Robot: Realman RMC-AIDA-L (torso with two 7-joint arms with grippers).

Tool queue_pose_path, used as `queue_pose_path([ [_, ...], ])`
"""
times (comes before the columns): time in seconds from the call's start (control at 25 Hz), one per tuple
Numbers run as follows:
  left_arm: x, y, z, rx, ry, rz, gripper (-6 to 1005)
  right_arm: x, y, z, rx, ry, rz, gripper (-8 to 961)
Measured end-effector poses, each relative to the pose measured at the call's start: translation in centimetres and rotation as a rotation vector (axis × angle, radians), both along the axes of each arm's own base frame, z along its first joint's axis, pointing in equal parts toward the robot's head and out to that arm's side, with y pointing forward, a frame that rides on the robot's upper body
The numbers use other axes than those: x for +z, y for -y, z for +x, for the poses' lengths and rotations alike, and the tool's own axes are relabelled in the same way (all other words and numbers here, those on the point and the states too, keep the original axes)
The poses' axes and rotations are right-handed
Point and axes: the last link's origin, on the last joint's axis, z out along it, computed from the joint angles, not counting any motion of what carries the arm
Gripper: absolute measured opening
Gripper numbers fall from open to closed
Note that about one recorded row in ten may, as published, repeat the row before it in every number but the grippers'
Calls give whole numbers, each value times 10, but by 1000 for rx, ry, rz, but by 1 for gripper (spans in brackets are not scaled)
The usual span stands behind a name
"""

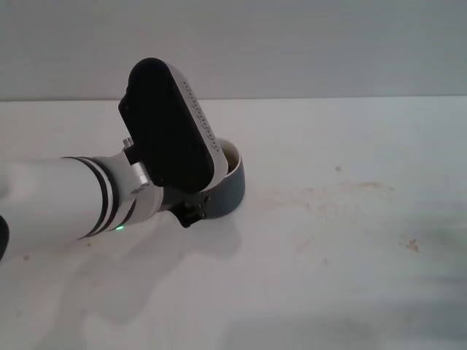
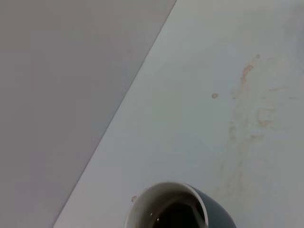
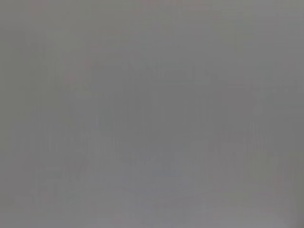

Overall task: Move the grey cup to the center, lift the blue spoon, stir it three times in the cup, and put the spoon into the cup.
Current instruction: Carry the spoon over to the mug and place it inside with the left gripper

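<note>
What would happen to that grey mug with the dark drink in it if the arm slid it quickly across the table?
The grey cup looks like glazed ceramic, so probably rigid, fairly heavy and breakable. Its rounded, wide body should resist tipping. The dark liquid inside would likely slosh or spill; the table already shows brownish stains. The left end effector is at the cup, but whether it holds it cannot be told.

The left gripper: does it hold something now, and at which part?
It cannot be told. The left gripper is at the grey cup, but the wrist housing hides the fingers. The blue spoon is not in view.
</note>
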Motion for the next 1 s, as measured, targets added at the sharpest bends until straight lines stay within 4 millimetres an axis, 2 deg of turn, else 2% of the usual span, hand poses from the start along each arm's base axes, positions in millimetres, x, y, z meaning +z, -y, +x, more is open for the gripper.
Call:
queue_pose_path([
  [0.4, 5, 0, -4, 13, -3, 16, 180, 0, -2, -2, 7, 1, -3, -1],
  [0.8, 20, -14, -17, 52, -21, 68, 180, 0, -2, -2, 9, 1, -3, -1],
  [1.0, 17, -19, -11, 27, -27, 62, 180, 0, -3, -2, 9, 1, -3, -1],
])
